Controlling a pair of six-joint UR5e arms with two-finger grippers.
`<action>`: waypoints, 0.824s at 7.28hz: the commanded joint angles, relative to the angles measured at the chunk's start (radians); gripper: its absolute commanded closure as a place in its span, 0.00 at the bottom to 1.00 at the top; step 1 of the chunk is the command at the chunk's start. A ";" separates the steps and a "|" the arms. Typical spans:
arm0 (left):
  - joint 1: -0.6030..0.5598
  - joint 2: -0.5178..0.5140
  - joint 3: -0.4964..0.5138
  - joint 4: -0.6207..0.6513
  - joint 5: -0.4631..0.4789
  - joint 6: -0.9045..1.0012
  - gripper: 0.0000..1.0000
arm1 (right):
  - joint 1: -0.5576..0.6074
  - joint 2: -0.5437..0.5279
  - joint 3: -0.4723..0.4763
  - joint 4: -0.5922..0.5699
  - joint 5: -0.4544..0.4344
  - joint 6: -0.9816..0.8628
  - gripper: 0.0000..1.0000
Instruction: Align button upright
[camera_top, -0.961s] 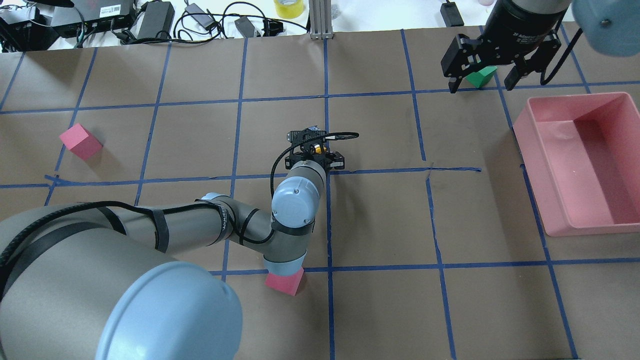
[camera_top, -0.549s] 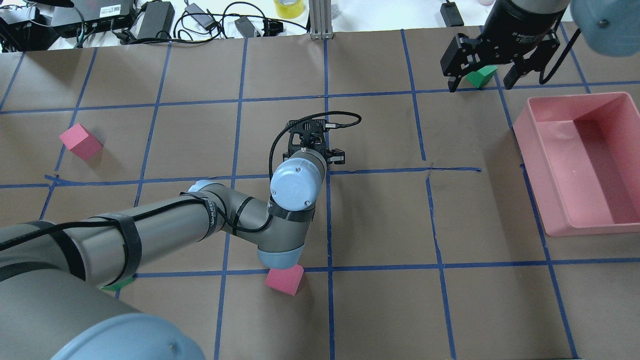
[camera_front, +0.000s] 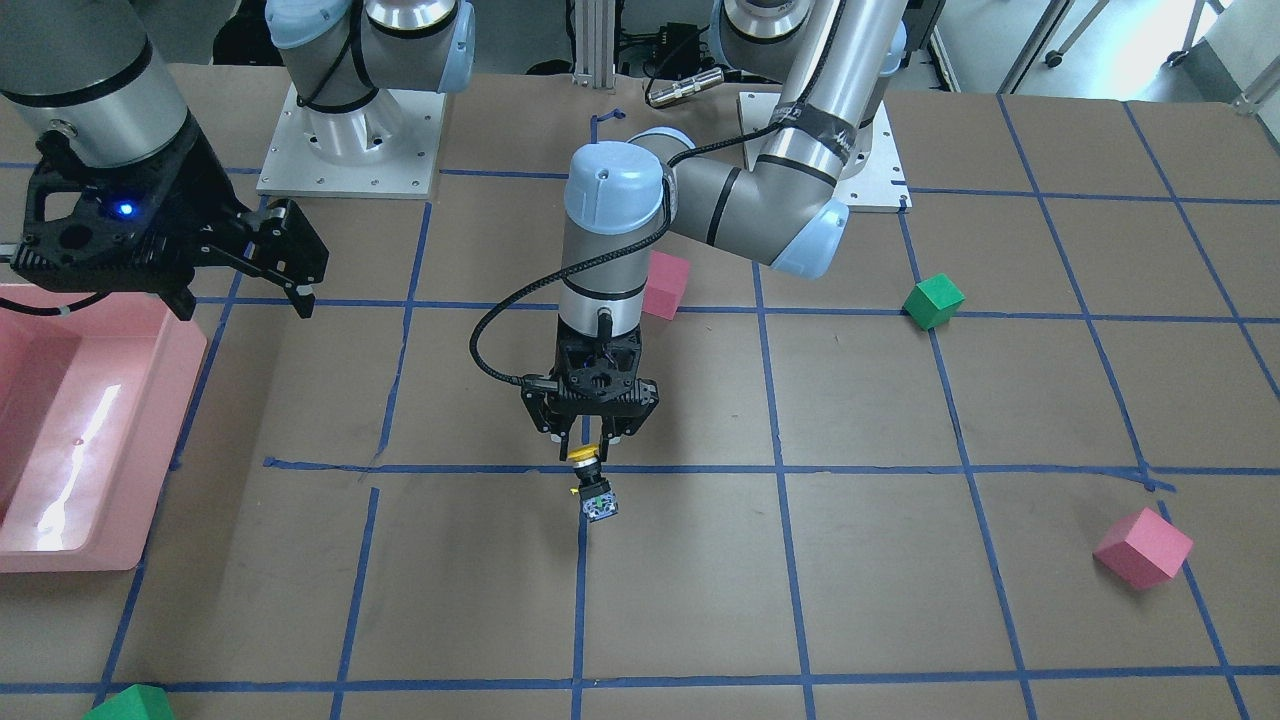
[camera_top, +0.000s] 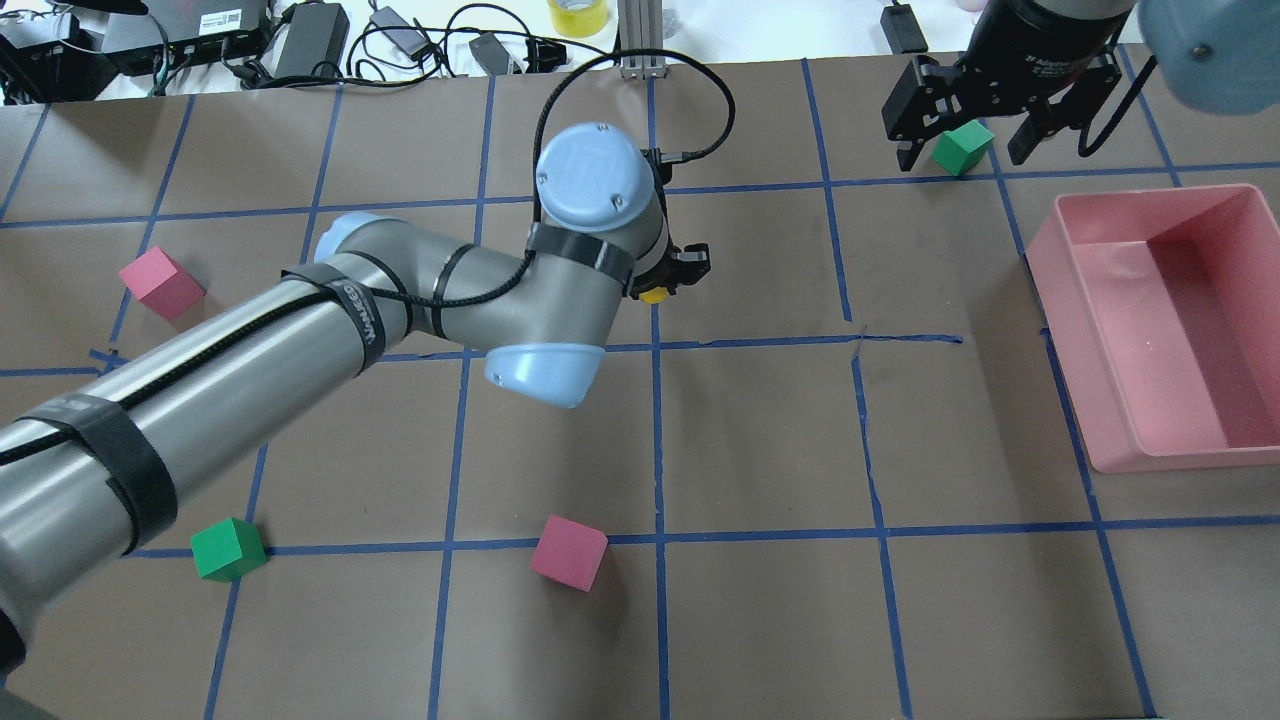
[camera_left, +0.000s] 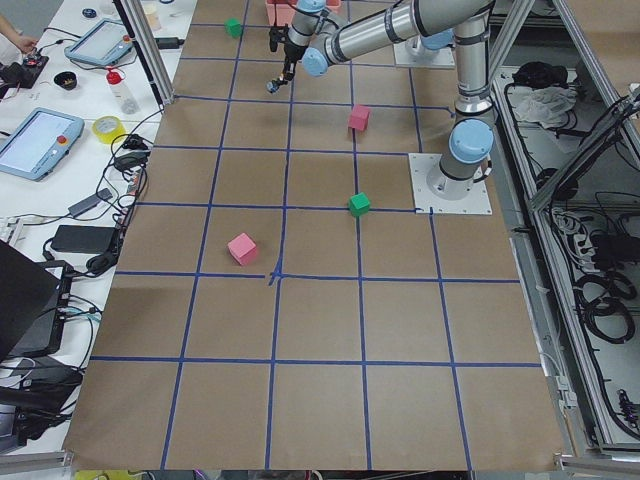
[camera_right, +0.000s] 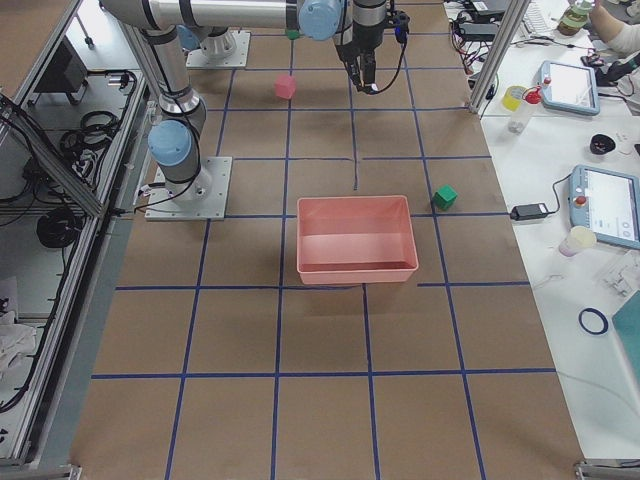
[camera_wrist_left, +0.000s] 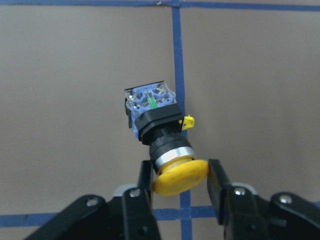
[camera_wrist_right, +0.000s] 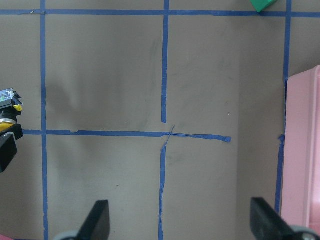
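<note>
Overhead, lettering on the left arm's strap (camera_top: 362, 312) blurs unreadably. Left gripper (camera_wrist_left: 180, 177) pinches the button (camera_wrist_left: 157, 125) by its yellow cap, base tilted tableward. Right gripper (camera_wrist_right: 180, 224) gapes wide near the pink bin (camera_top: 1065, 350).

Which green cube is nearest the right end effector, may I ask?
The far green cube by the bin, at the right end effector; the other green cube lies far to its left.

text: none legible | white lettering on left arm's strap (camera_top: 362, 315) too blurred
</note>
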 joint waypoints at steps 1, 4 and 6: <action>0.109 0.002 0.055 -0.255 -0.231 0.008 1.00 | 0.000 0.001 0.012 -0.002 -0.004 0.000 0.00; 0.126 -0.065 0.134 -0.458 -0.403 0.005 1.00 | 0.000 0.001 0.013 -0.002 -0.007 -0.001 0.00; 0.181 -0.091 0.170 -0.516 -0.416 0.011 1.00 | 0.000 0.001 0.013 -0.002 -0.007 -0.001 0.00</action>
